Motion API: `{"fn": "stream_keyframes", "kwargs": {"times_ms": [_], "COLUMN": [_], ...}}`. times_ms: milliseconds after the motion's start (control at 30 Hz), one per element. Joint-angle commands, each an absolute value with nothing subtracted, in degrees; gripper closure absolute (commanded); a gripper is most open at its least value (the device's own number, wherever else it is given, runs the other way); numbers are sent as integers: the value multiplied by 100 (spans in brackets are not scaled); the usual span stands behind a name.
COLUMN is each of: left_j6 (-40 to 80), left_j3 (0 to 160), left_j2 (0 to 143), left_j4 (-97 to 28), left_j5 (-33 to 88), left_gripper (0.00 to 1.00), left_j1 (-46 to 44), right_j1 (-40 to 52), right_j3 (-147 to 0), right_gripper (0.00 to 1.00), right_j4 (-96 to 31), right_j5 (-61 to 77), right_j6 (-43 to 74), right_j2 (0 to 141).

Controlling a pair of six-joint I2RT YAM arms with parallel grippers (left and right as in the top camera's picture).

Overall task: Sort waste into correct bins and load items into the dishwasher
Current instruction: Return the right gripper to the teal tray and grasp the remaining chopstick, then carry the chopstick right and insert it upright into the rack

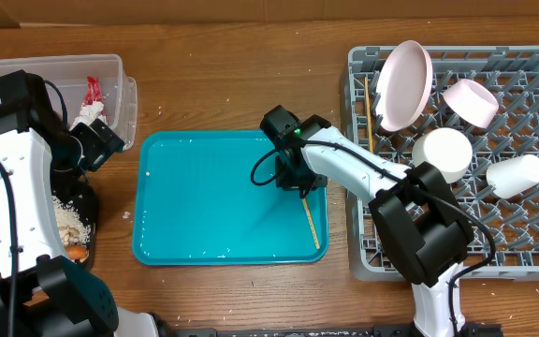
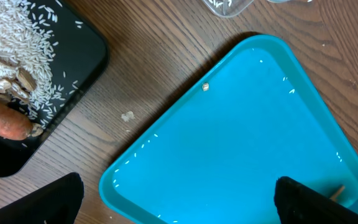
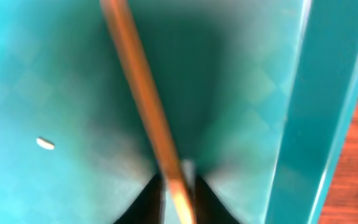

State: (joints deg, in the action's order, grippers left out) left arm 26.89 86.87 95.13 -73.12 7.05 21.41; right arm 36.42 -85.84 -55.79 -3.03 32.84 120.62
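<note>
Teal tray [image 1: 195, 206]: right fingers [image 3: 143, 204] pinch chopstick [image 3: 140, 93] beside its right rim.

R hand [image 1: 294, 181] on chopstick [image 1: 312, 225], teal tray [image 1: 195, 201].

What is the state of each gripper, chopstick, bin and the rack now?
right gripper, shut on the tray chopstick.
left gripper, open, empty, beside the teal tray.
tray chopstick, lying on the teal tray, pinched at one end.
other chopstick, in the dish rack.
clear tub, holding a red wrapper.
black tray, holding rice scraps and a carrot piece.
dish rack, loaded with white dishes.
</note>
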Motion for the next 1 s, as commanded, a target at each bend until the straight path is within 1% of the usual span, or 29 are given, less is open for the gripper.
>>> {"fn": "stream_keyframes", "kwargs": {"times_ms": [0, 167, 333, 467, 533, 633, 667, 800, 967], "left_j6": [2746, 2746, 2746, 2746, 2746, 2746, 2746, 2746, 2746], "left_j3": [8739, 8739, 8739, 8739, 8739, 8739, 8739, 8739, 8739], "left_j2": [9535, 9535, 9535, 9535, 9535, 9535, 9535, 9535, 9535], "left_j4": [-7323, -7321, -7323, -7323, -7323, -7323, -7323, -7323, -7323], "left_j5": [727, 727, 727, 727, 727, 727, 727, 727, 727], "left_gripper": [0, 0, 0, 0, 0, 0, 0, 0, 0], "left_j1": [2134, 2134, 2134, 2134, 2134, 2134, 2134, 2134, 2134], "right_j1": [3640, 3588, 3367, 2965, 2668, 2209, 1876, 1205, 899], "right_j3": [-8556, -9045, -9889, -10643, -10982, -11273, -11360, -11279, -10940], "right_gripper": [96, 96, 96, 96, 96, 96, 96, 96, 95], "right_j4": [-5627, -6123, -6842, -7505, -7655, -7638, -7568, -7347, -7046], "right_j5": [-305, -287, -443, -904, -993, -985, -961, -200, -106], "right_j6": [3457, 3454, 3308, 3232, 2906, 2329, 1942, 880, 849], "right_j2": [12049, 11983, 11747, 11445, 11292, 11133, 11089, 11126, 11142]}}
